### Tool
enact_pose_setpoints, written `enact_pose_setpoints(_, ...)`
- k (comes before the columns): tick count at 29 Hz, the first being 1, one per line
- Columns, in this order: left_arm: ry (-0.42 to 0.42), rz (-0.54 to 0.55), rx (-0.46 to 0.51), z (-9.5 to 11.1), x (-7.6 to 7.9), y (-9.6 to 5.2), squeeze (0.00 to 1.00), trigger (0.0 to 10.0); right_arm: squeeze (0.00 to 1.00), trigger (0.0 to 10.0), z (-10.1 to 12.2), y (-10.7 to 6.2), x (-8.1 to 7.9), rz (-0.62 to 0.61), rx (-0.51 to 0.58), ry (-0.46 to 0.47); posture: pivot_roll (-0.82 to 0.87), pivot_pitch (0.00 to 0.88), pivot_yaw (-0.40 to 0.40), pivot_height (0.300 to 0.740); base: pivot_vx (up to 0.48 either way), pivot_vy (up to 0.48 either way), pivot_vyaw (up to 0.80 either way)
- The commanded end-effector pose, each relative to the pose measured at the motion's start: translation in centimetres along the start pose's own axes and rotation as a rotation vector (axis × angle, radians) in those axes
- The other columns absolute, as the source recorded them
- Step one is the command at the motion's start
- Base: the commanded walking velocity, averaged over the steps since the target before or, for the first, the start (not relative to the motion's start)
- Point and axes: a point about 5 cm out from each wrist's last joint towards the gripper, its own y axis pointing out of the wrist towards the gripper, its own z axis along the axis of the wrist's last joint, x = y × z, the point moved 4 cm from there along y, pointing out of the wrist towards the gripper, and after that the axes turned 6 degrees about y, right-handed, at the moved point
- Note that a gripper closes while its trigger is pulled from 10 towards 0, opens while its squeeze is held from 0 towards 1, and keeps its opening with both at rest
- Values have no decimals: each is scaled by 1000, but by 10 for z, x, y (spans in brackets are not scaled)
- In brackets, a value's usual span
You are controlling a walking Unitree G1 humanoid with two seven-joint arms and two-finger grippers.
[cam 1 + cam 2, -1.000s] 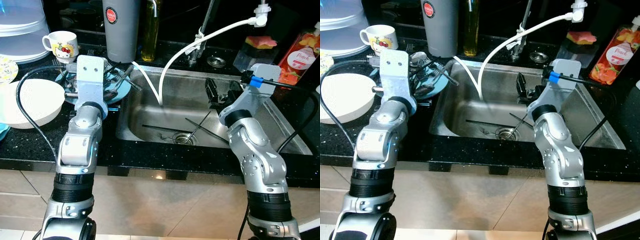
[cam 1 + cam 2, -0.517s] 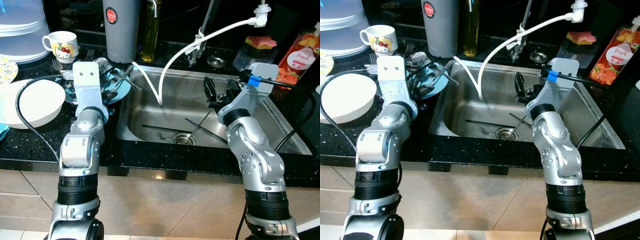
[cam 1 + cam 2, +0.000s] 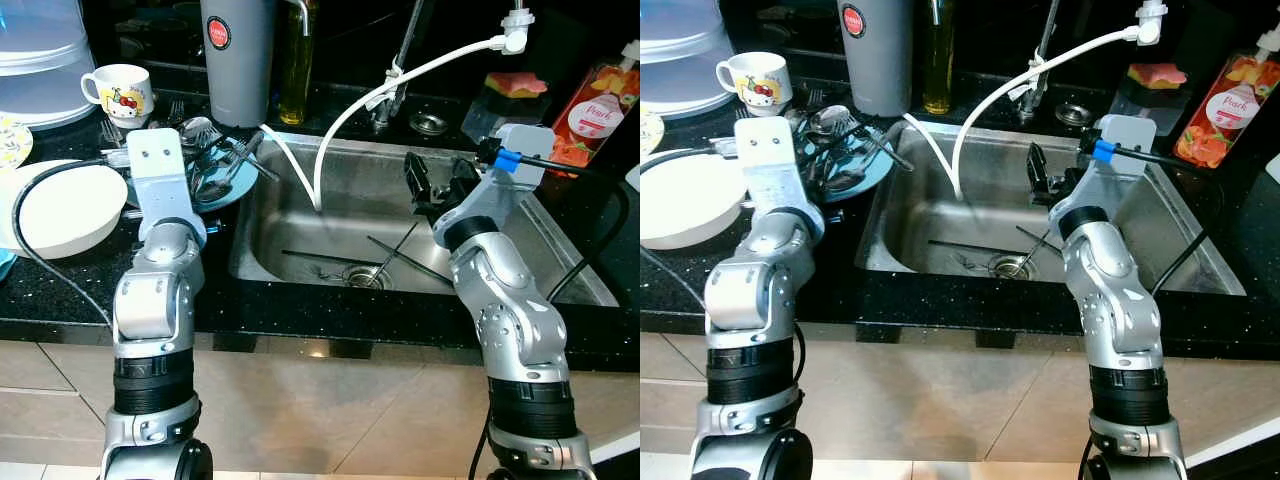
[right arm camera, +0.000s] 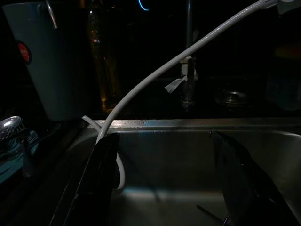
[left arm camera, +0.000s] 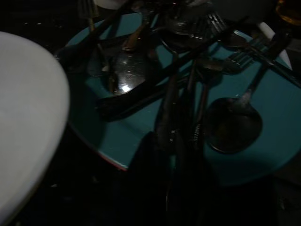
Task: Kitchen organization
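Observation:
A teal plate point(image 3: 238, 178) on the black counter left of the sink holds several spoons and forks point(image 5: 188, 89). My left gripper point(image 5: 173, 160) hovers low over the plate's near edge; it is a dark shape in the left wrist view, and in the eye views its wrist block point(image 3: 157, 176) hides it. My right gripper point(image 3: 441, 186) is open above the right half of the steel sink point(image 3: 300, 235), its two fingers point(image 4: 104, 179) wide apart with nothing between them. A fork and two long thin utensils point(image 3: 385, 262) lie by the drain.
A white hose point(image 3: 352, 105) arcs from the tap into the sink. A white bowl point(image 3: 62, 205) lies left of the plate. Behind stand a mug point(image 3: 120, 88), a grey canister point(image 3: 238, 55) and an oil bottle point(image 3: 293, 60). A soap bottle point(image 3: 600, 105) and a sponge point(image 3: 515, 84) are at the back right.
My left wrist has shifted a little to the left over the plate's near edge. The right arm has stayed almost still above the sink.

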Motion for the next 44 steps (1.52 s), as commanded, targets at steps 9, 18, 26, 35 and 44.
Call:
enact_pose_setpoints(9,6,-12,-112,-26,5,2,0,0,0,10000,0,1,5,-18,-3,4,224,39,-89,740,0,0,0)
enact_pose_setpoints(18,31,-64,97,12,15,-2,0,0,0,10000,-1,1,4,-14,-3,7,226,31,-88,740,0,0,0)
enact_pose_setpoints(26,47,-110,186,27,24,-8,0,0,0,10000,0,1,4,-14,0,7,225,29,-88,740,0,0,0)
enact_pose_setpoints(35,79,-98,168,21,25,-9,0,10000,0,10000,-1,1,5,-18,-3,8,224,40,-85,740,0,0,0)
enact_pose_setpoints(44,165,-81,210,8,17,-24,1000,10000,0,10000,-3,-1,5,-23,-9,13,229,52,-81,740,0,0,0)
